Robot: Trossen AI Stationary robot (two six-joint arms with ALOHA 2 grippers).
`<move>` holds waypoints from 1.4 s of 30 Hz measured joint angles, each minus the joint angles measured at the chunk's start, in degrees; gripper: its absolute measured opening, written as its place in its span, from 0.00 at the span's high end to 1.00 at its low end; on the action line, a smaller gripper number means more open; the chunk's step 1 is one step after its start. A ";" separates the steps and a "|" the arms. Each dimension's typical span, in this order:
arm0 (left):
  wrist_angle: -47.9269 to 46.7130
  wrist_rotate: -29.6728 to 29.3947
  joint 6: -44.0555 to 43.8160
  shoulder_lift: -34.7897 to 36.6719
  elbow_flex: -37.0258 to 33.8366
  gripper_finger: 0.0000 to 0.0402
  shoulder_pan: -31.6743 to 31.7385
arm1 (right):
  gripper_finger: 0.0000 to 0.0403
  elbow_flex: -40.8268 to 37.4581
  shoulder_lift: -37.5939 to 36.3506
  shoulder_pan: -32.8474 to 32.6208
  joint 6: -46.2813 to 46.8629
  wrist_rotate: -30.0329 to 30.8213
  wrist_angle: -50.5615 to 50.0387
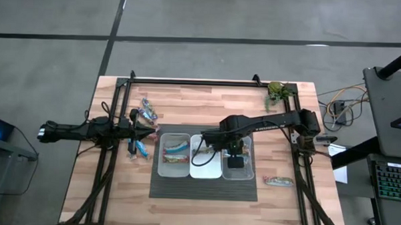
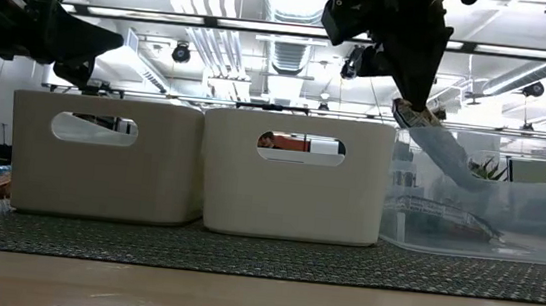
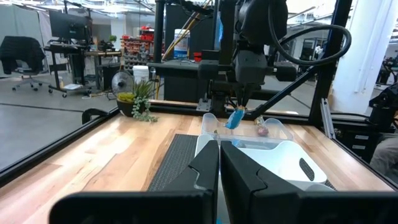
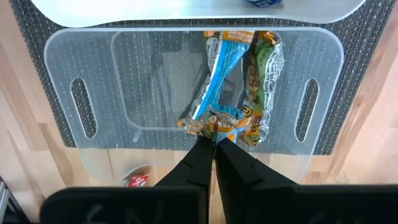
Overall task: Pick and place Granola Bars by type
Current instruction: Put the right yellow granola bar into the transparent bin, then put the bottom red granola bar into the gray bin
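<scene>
The right arm reached across the table, its gripper (image 4: 213, 140) pointing straight down over the clear bin (image 1: 239, 174) at 3 o'clock in the row of three bins, fingers pinching the end of a blue-and-orange bar (image 4: 219, 74). That bar hung over a green-wrapped one (image 4: 264, 81) lying inside. The left gripper (image 1: 148, 130) hovered at 9 o'clock, pressed together, above loose bars (image 1: 147, 111).

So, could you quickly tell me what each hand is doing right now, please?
Left hand: closed, holding nothing visible, beside the bins.
Right hand: closed on a blue-wrapped granola bar, above the clear bin.
</scene>
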State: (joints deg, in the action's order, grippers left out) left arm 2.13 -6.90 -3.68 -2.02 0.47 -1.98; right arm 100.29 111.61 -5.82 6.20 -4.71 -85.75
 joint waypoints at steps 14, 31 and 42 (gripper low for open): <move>0.00 -0.01 0.01 0.00 0.00 1.00 0.00 | 0.88 -2.21 -0.02 0.00 1.40 -0.28 -1.86; 0.00 0.00 0.02 0.00 0.00 1.00 0.00 | 0.87 -2.21 -0.44 0.26 0.92 -0.19 -1.43; 0.00 -0.01 0.01 0.00 0.00 1.00 0.00 | 0.98 -2.22 -4.50 0.22 0.22 -0.15 -2.59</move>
State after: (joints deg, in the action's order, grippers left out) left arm 2.13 -6.91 -3.67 -2.02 0.47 -1.98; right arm 98.07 107.11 -5.61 6.42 -4.86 -88.34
